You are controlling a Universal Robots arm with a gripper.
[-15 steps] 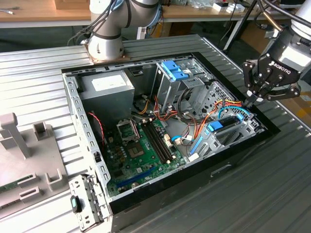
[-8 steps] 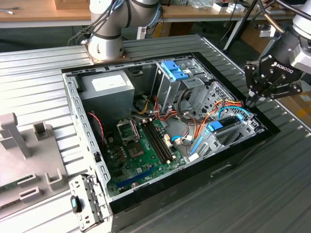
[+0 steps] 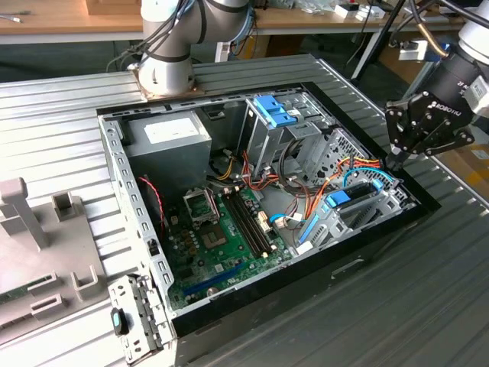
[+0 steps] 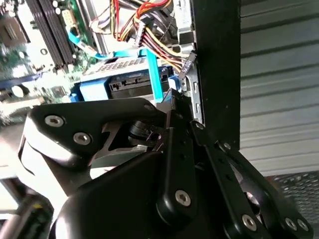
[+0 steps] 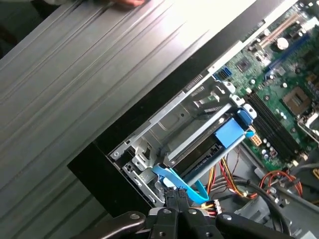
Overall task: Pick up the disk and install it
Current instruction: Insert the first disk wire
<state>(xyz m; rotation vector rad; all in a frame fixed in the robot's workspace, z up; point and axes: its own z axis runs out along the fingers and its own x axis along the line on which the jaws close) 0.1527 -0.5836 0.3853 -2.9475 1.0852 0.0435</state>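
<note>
Gripper (image 3: pixel 393 161) is seen pinched closed and empty at the computer case (image 3: pixel 114 157) rim, just beside the disk (image 5: pixel 202 155), already slid into the drive bay (image 5: pixel 172 124). Install step judged nearly finished; full seating calls for a straight push.

The table (image 3: pixel 428 290) is ribbed grey metal with a dull sheen. The case (image 3: pixel 114 153) shows bare pale steel — its rim (image 3: pixel 252 310) matt black. The disk (image 5: pixel 202 152) has a smooth blue plastic frame; the gripper (image 3: pixel 395 159) looks matt black — its screws (image 4: pixel 182 198) shiny.
</note>
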